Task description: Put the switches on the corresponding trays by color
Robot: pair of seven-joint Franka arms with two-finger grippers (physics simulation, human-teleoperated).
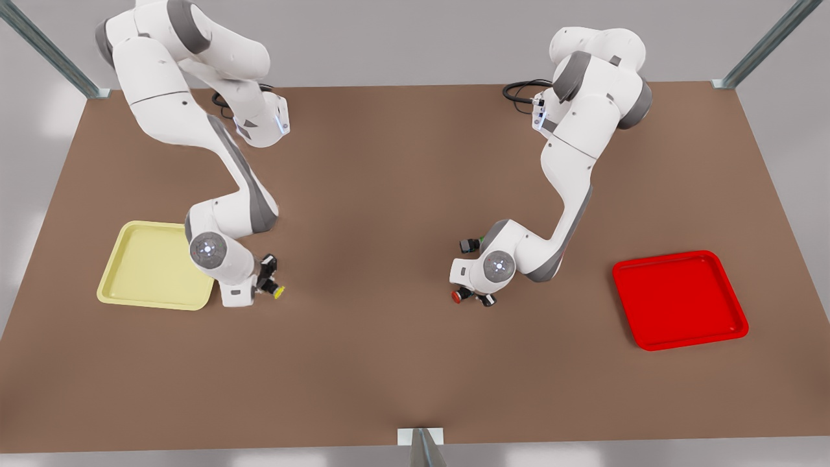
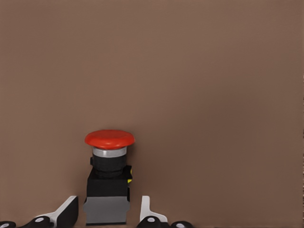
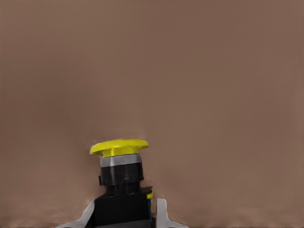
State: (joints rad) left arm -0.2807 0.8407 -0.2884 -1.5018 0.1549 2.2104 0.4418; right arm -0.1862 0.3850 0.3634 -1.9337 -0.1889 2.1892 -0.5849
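The red switch [image 2: 109,178] stands on the table between the fingertips of my left gripper [image 2: 108,214], which is open with a small gap on each side. In the front view this gripper [image 1: 474,297] is at centre right, with the red switch [image 1: 459,296] beside it. The yellow switch [image 3: 121,180] sits between the fingers of my right gripper [image 3: 126,214], which press against its dark body. In the front view that gripper [image 1: 267,279] and the yellow switch [image 1: 277,290] are just right of the pale yellow tray [image 1: 152,266]. The red tray [image 1: 679,299] lies at the front view's right.
A third dark switch with a green cap [image 1: 471,244] lies just behind the left arm's wrist. Metal frame posts stand at the table's back corners, and another post [image 1: 420,444] at the middle of the front edge. Bare brown tabletop [image 1: 376,214] separates the two arms.
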